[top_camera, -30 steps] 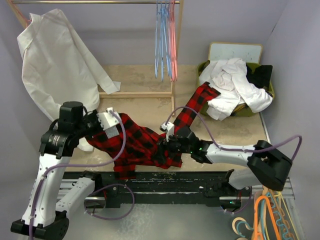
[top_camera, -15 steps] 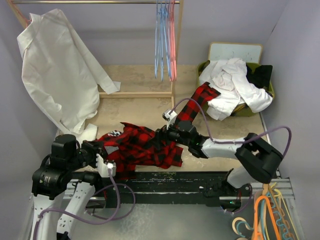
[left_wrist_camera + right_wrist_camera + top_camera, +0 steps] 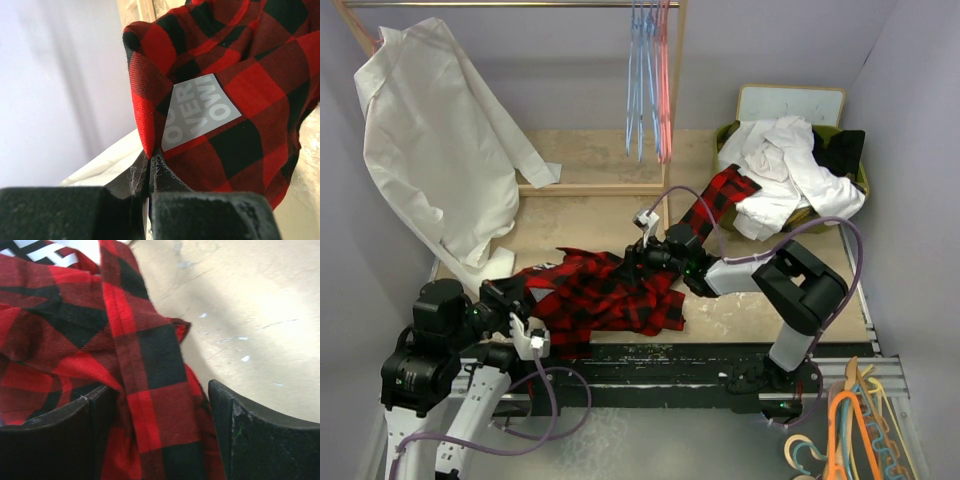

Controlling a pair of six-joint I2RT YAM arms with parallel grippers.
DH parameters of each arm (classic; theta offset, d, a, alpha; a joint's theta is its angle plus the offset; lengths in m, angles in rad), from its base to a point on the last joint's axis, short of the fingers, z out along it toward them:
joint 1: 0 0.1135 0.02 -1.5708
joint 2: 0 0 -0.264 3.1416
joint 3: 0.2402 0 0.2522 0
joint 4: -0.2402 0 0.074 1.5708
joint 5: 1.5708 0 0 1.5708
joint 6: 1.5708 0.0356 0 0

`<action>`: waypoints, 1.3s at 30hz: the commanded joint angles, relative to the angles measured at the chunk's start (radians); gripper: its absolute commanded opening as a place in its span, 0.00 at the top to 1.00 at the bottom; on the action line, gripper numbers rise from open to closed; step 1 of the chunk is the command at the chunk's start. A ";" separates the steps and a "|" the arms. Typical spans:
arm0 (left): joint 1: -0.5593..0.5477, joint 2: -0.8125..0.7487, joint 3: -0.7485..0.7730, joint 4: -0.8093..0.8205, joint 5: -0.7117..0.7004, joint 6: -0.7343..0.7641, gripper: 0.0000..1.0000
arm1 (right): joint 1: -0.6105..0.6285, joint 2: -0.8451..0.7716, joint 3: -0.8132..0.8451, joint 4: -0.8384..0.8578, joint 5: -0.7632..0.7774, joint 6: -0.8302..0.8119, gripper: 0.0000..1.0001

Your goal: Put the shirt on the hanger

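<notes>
Overhead, whole shirt [image 3: 610, 295] sprawled, left wrist, its grey tag [image 3: 200, 112].

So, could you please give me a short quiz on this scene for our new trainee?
1. True or false: the left gripper is shut on an edge of the plaid shirt.
2. The light blue hangers are: A on the rack's rail; B in the basket; C on the table.
3. What lies between the open fingers of the right gripper?
Key: 1 true; 2 A; 3 a band of the plaid shirt.
</notes>
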 commanded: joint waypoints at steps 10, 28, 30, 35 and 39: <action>0.004 0.260 -0.123 0.626 -0.228 -0.422 1.00 | -0.025 -0.147 -0.033 0.067 -0.283 0.137 1.00; -0.044 1.055 0.379 0.776 -0.443 -1.056 1.00 | 0.028 -0.420 0.265 -0.339 0.264 0.151 1.00; -0.045 1.077 0.409 0.805 -0.445 -1.088 1.00 | 0.028 -0.420 0.260 -0.436 0.387 0.197 1.00; -0.045 1.160 0.448 0.826 -0.457 -1.103 1.00 | 0.067 -0.449 0.225 -0.594 0.538 0.304 1.00; -0.046 1.213 0.439 0.890 -0.424 -1.145 1.00 | 0.184 -0.378 0.371 -0.764 0.676 0.479 1.00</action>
